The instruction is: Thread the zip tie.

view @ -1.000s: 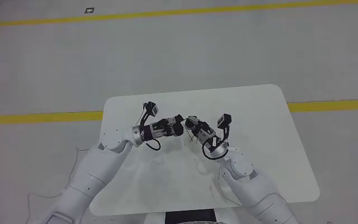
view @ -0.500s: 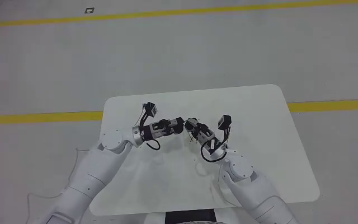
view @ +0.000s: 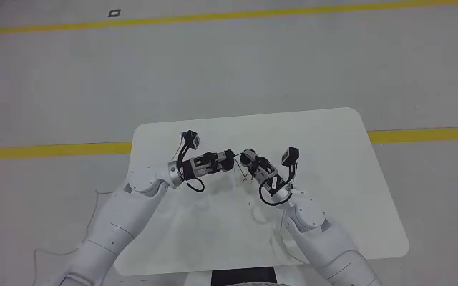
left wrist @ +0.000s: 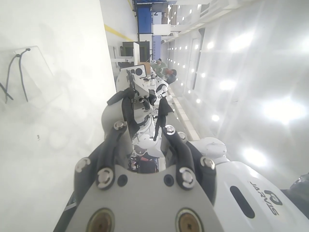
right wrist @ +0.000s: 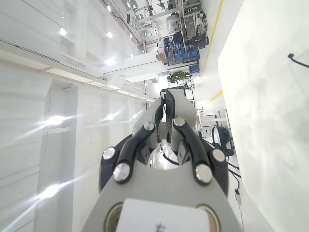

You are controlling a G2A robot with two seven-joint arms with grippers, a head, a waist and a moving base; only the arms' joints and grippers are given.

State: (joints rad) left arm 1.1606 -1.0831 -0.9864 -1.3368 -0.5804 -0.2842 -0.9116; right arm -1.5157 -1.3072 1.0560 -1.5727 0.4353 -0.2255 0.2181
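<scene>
Above the middle of the white table (view: 322, 143) my two grippers face each other, a small gap apart. My right gripper (view: 246, 157) has its fingers pressed together (right wrist: 169, 95). A thin dark zip tie (view: 242, 167) shows in the top view, running from its tips toward my left gripper. My left gripper (view: 229, 157) stands just to the left. In the left wrist view its fingers are apart (left wrist: 142, 101), and the right arm's gripper shows in the gap between them. I cannot make out whether the tie touches the left fingers.
A clear flat tray (left wrist: 41, 78) lies on the table with spare dark zip ties (left wrist: 21, 73) on it. One tie's head (right wrist: 291, 56) shows in the right wrist view. A yellow floor line (view: 64, 150) runs behind the table.
Half a second ago the two grippers' tips nearly met. Now they stand slightly farther apart, the right one shifted a little to the right.
</scene>
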